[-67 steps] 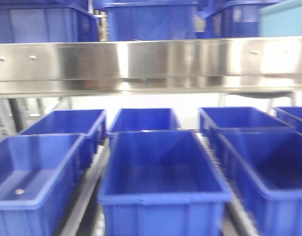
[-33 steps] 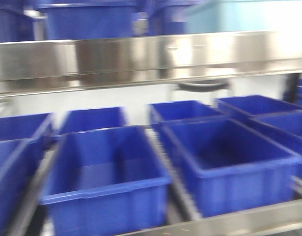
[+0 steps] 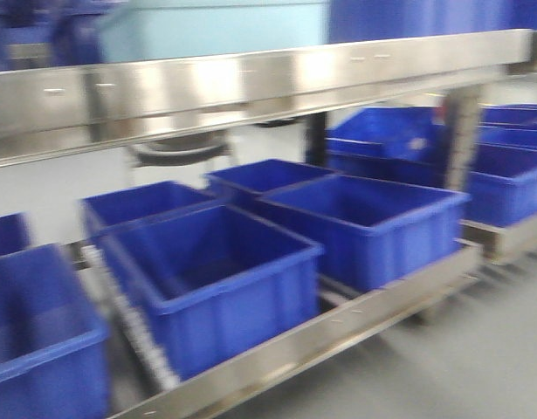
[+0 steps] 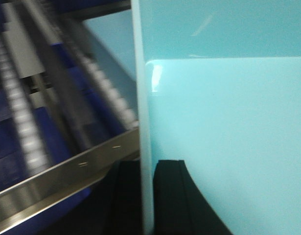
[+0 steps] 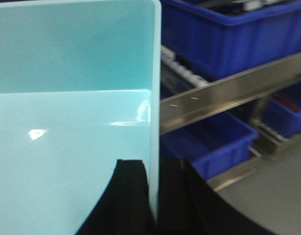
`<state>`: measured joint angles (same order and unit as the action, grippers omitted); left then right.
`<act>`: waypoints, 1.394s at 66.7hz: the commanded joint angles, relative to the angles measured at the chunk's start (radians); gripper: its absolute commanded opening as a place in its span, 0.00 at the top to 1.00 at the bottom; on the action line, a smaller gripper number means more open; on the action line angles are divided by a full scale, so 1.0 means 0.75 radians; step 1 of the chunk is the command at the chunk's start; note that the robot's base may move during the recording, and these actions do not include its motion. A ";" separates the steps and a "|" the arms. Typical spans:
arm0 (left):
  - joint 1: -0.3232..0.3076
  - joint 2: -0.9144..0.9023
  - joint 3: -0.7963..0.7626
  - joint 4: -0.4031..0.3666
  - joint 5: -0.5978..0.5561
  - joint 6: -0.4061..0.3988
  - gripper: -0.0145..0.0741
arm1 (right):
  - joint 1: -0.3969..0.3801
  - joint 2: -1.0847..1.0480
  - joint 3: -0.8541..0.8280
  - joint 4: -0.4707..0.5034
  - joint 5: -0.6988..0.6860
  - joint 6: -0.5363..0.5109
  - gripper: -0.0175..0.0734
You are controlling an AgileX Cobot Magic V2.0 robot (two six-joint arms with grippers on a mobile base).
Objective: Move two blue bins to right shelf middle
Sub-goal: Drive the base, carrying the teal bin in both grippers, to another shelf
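Two sets of jaws are in view, each closed on a wall of a pale blue bin [image 4: 228,122].

Left wrist view: the left jaws straddle the thin upright wall. One black finger [image 4: 177,196] is inside and the other outside, both against the plastic.

Right wrist view: the right jaws grip the same way, with the wall running up between the fingers [image 5: 126,196]. Whether both hold one bin or two nested cannot be told.

Just beyond lie a steel rail [image 5: 223,93], roller tracks [image 5: 182,68] and dark blue bins [image 5: 228,39].

Front view, smeared: a near rack [image 3: 338,327] carries rows of dark blue bins under an upper steel beam [image 3: 251,83]. A pale blue patch [image 3: 216,30] above that beam is another bin, standing on the upper shelf. Farther right stands a second rack [image 3: 504,236], also stocked.

Judgement: the step in hand is the carry, and placing is not yet done. The next move calls for turning away from the racks and carrying the bin across the open floor. The bin should then go down level, with both jaws parting together.
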<state>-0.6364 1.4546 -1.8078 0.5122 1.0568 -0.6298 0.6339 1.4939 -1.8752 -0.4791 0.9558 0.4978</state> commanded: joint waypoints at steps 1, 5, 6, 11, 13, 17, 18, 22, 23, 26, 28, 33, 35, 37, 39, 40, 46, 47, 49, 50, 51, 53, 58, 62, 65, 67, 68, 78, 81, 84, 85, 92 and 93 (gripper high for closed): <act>-0.006 -0.005 -0.014 -0.009 -0.072 0.003 0.96 | 0.005 -0.013 -0.010 0.000 -0.095 -0.002 0.99; -0.006 -0.005 -0.014 -0.009 -0.072 0.003 0.96 | 0.005 -0.013 -0.010 0.000 -0.095 -0.002 0.99; -0.006 -0.005 -0.014 -0.009 -0.072 0.003 0.96 | 0.005 -0.013 -0.010 0.000 -0.095 -0.002 0.99; -0.006 -0.005 -0.014 -0.009 -0.072 0.003 0.96 | 0.005 -0.013 -0.010 0.000 -0.095 -0.002 0.99; -0.006 -0.005 -0.014 -0.009 -0.072 0.003 0.96 | 0.005 -0.013 -0.010 0.000 -0.095 -0.002 0.99; -0.006 -0.005 -0.014 -0.009 -0.072 0.003 0.96 | 0.005 -0.013 -0.010 0.000 -0.095 -0.002 0.99; -0.006 -0.005 -0.014 -0.009 -0.072 0.003 0.96 | 0.005 -0.013 -0.010 0.000 -0.095 -0.002 0.99; -0.006 -0.005 -0.014 -0.009 -0.072 0.003 0.96 | 0.005 -0.013 -0.010 0.000 -0.095 -0.002 0.99; -0.006 -0.005 -0.014 -0.009 -0.072 0.003 0.96 | 0.005 -0.013 -0.010 0.000 -0.095 -0.002 0.99; -0.006 -0.005 -0.014 -0.009 -0.072 0.003 0.96 | 0.005 -0.013 -0.010 0.000 -0.095 -0.002 0.99; -0.006 -0.005 -0.014 -0.009 -0.072 0.003 0.96 | 0.005 -0.013 -0.010 0.000 -0.095 -0.002 0.99; -0.006 -0.005 -0.014 -0.009 -0.072 0.003 0.96 | 0.005 -0.013 -0.010 0.000 -0.095 -0.002 0.99; -0.006 -0.005 -0.014 -0.009 -0.072 0.003 0.96 | 0.005 -0.013 -0.010 0.000 -0.095 -0.002 0.99; -0.006 -0.005 -0.014 -0.009 -0.072 0.003 0.96 | 0.005 -0.013 -0.010 0.000 -0.095 -0.002 0.99; -0.006 -0.005 -0.014 -0.009 -0.072 0.003 0.96 | 0.005 -0.013 -0.010 0.000 -0.095 -0.002 0.99; -0.006 -0.005 -0.014 -0.009 -0.072 0.003 0.96 | 0.005 -0.013 -0.010 0.000 -0.095 -0.002 0.99; -0.006 -0.005 -0.014 -0.006 -0.072 0.003 0.96 | 0.005 -0.013 -0.010 0.000 -0.095 -0.002 0.99; -0.006 -0.005 -0.014 -0.006 -0.072 0.003 0.96 | 0.005 -0.013 -0.010 0.000 -0.095 -0.002 0.99; -0.006 -0.005 -0.014 -0.006 -0.072 0.003 0.96 | 0.005 -0.013 -0.010 0.000 -0.095 -0.002 0.99; -0.006 -0.005 -0.014 -0.006 -0.072 0.003 0.96 | 0.005 -0.013 -0.010 0.000 -0.095 -0.002 0.99; -0.006 -0.005 -0.014 -0.006 -0.072 0.003 0.96 | 0.005 -0.013 -0.010 0.000 -0.095 -0.002 0.99; -0.006 -0.005 -0.014 -0.006 -0.072 0.003 0.96 | 0.005 -0.013 -0.010 0.000 -0.095 -0.002 0.99; -0.006 -0.005 -0.014 -0.003 -0.072 0.003 0.96 | 0.005 -0.013 -0.010 0.000 -0.095 -0.002 0.99; -0.006 -0.005 -0.014 -0.001 -0.072 0.003 0.96 | 0.005 -0.013 -0.010 0.000 -0.095 -0.002 0.99; -0.006 -0.005 -0.014 -0.001 -0.072 0.003 0.96 | 0.005 -0.013 -0.010 0.000 -0.095 -0.002 0.99; -0.006 -0.005 -0.014 -0.001 -0.072 0.003 0.96 | 0.005 -0.013 -0.010 0.000 -0.095 -0.002 0.99; -0.006 -0.005 -0.014 -0.001 -0.072 0.003 0.96 | 0.005 -0.013 -0.010 0.000 -0.095 -0.002 0.99; -0.006 -0.005 -0.014 -0.001 -0.072 0.003 0.96 | 0.005 -0.013 -0.010 0.000 -0.095 -0.002 0.99; -0.006 -0.005 -0.014 -0.001 -0.072 0.003 0.96 | 0.005 -0.013 -0.010 0.000 -0.095 -0.002 0.99; -0.006 -0.005 -0.014 -0.001 -0.072 0.003 0.96 | 0.005 -0.013 -0.010 0.000 -0.095 -0.002 0.99; -0.006 -0.005 -0.014 -0.001 -0.072 0.003 0.96 | 0.005 -0.013 -0.010 0.000 -0.095 -0.002 0.99; -0.006 -0.005 -0.014 -0.001 -0.072 0.003 0.96 | 0.005 -0.013 -0.010 0.000 -0.095 -0.002 0.99; -0.006 -0.005 -0.014 -0.001 -0.072 0.003 0.96 | 0.005 -0.013 -0.010 0.000 -0.095 -0.002 0.99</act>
<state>-0.6364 1.4546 -1.8078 0.5122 1.0549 -0.6298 0.6317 1.4939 -1.8752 -0.4809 0.9558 0.4978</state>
